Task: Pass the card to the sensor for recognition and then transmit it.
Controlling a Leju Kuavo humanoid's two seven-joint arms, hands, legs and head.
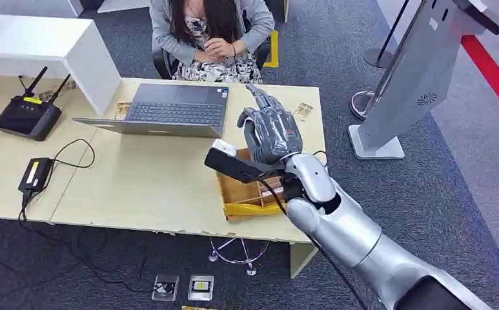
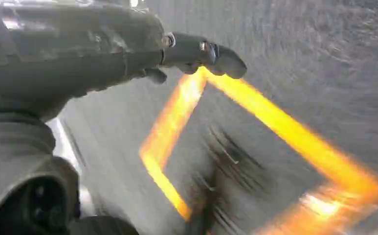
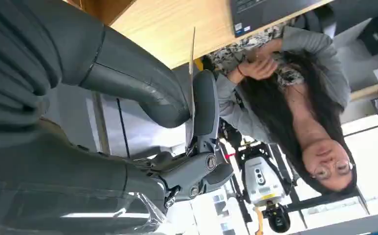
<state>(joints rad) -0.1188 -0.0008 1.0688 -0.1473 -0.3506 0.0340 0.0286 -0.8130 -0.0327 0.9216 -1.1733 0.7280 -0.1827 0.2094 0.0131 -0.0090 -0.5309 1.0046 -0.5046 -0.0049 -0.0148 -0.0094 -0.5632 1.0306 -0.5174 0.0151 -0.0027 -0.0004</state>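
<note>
1 thin card (image 3: 192, 73) sits edge-on, pinched between the right hand's (image 1: 271, 132) thumb and fingers above the tray (image 1: 235, 208), lifted toward the seated woman. Left hand (image 2: 79, 54) hangs, grip unclear.

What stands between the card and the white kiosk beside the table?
Another small card flat on the table: the right hand pinches the card above the tray, with open carpet before the kiosk.
</note>
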